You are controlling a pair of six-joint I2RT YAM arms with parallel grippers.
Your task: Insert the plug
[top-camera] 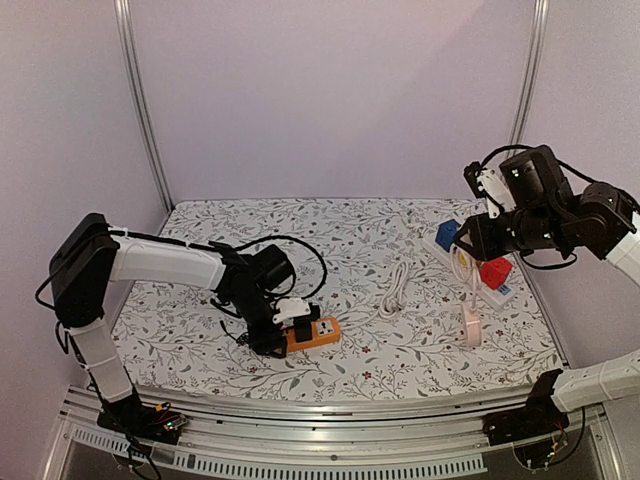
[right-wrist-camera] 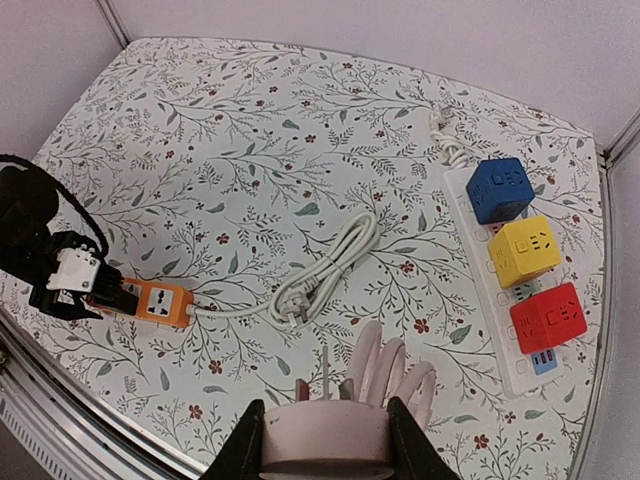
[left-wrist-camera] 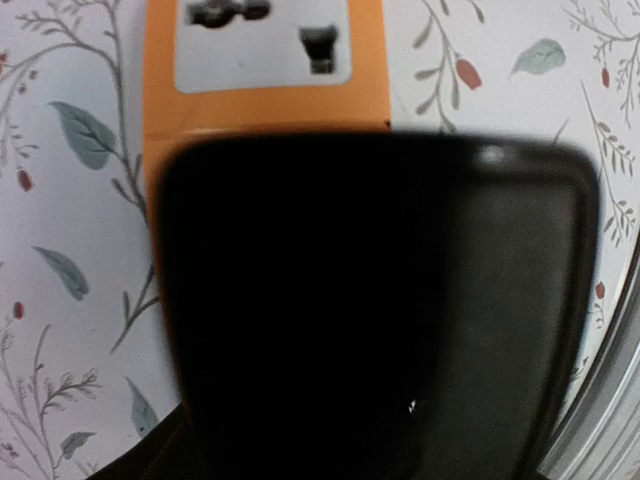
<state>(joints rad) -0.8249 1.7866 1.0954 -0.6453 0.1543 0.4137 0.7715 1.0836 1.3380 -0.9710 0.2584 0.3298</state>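
My right gripper is shut on a pale pink round plug, prongs pointing away, high above the table. Its pink cord loops below it. In the top view that gripper hangs over the white power strip. An orange socket box lies at the front left of the table. My left gripper is down at its left end. In the left wrist view a black block hides the jaws and the near end of the orange box; one free socket shows beyond it.
A bundled white cord with its plug runs from the orange box. The white power strip at the right carries a blue cube, a yellow cube and a red cube. Walls enclose the table on three sides.
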